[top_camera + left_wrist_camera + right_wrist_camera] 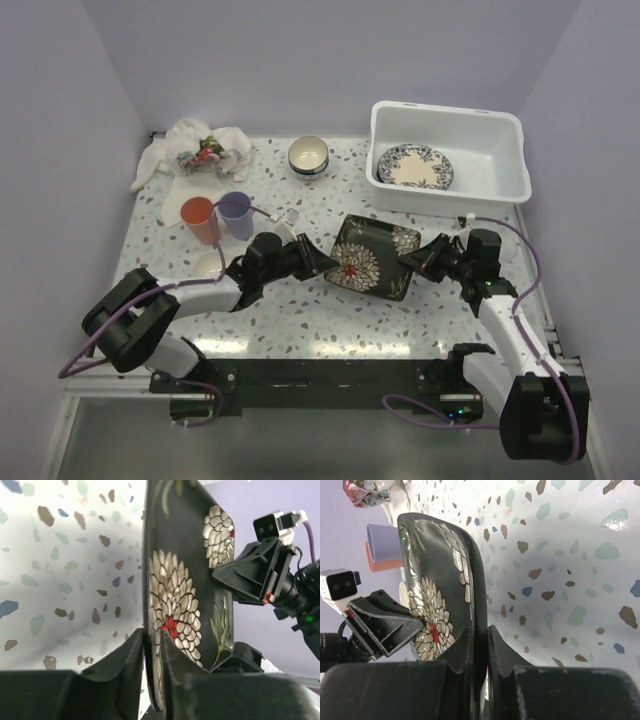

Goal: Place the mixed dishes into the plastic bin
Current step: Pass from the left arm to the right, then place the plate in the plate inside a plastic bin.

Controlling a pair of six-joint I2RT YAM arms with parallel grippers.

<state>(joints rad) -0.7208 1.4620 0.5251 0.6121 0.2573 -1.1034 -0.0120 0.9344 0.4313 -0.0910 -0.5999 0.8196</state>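
Dark floral square plate (372, 258) hangs between your two arms, just in front of the near-left corner of the plastic bin (470, 197). Under it you have a white table (300, 310) speckled with grey, brown and blue chips. Plain lilac walls close it in on three sides. A soft shadow lies on the speckle below the plate in both wrist views.

Your right gripper (412, 262) takes the plate's right edge. In its wrist view the two fingers (462, 652) are pressed together on the rim, one on the flowered face and one on the black underside. Your left gripper (325, 262) takes the opposite edge, the left one. Its fingers (132, 655) straddle that rim closely, but a thin pale sliver shows beside the plate, so you cannot tell whether they press on it or only flank it.

The plate shows its flowered face upward to the top camera. Its sides sit askew to the bin's sides. The line from one gripped edge to the other runs left to right, roughly along the bin's long front wall.

Inside the bin a blue-patterned plate (416, 166) lies flat at the left end. A small bowl (309, 154) stands upright just left of the bin. Much farther left are a crumpled white cloth (200, 155) and, nearer you than the bin, an orange cup (198, 218) and a purple cup (236, 212), touching.
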